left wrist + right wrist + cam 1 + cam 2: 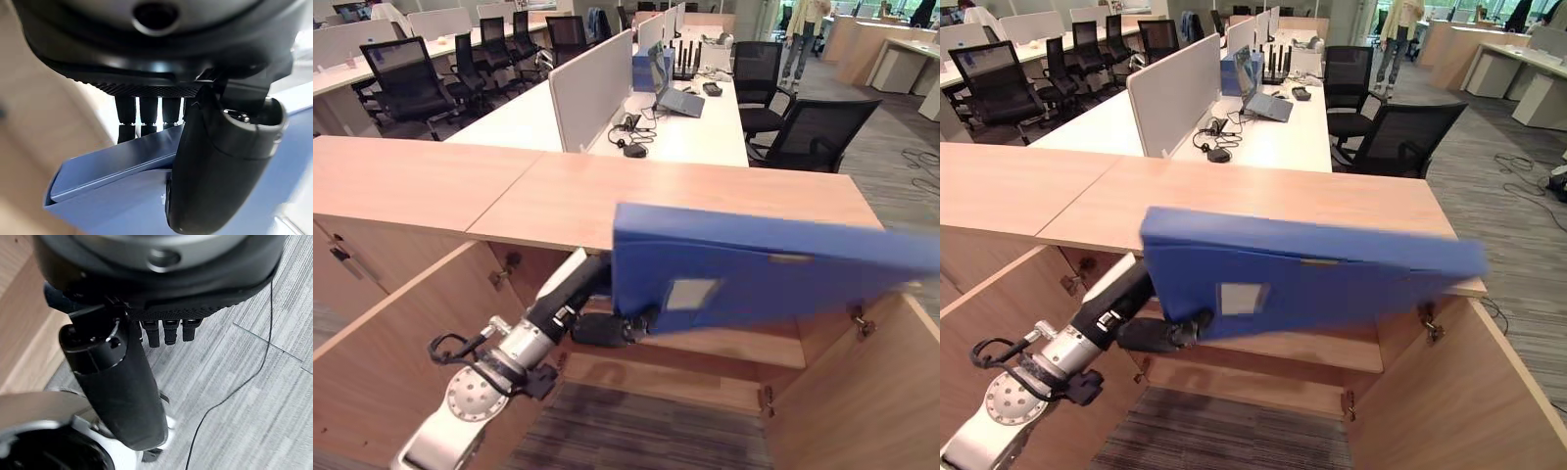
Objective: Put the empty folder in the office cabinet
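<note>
A: How many folders do you count from here?

B: One blue folder, and one white label on its face.

A: And hands on it?

B: One, the left hand. The right hand makes two hands in all.

A: Cabinet doors?

B: Two stand open, a left door and a right door, under one wooden cabinet top.

A: Behind that?

B: One white worktop with one grey divider panel, one open laptop and one blue box. Two black chairs stand at its right side; the row at far left I can't count exactly. One person stands at the back.
</note>
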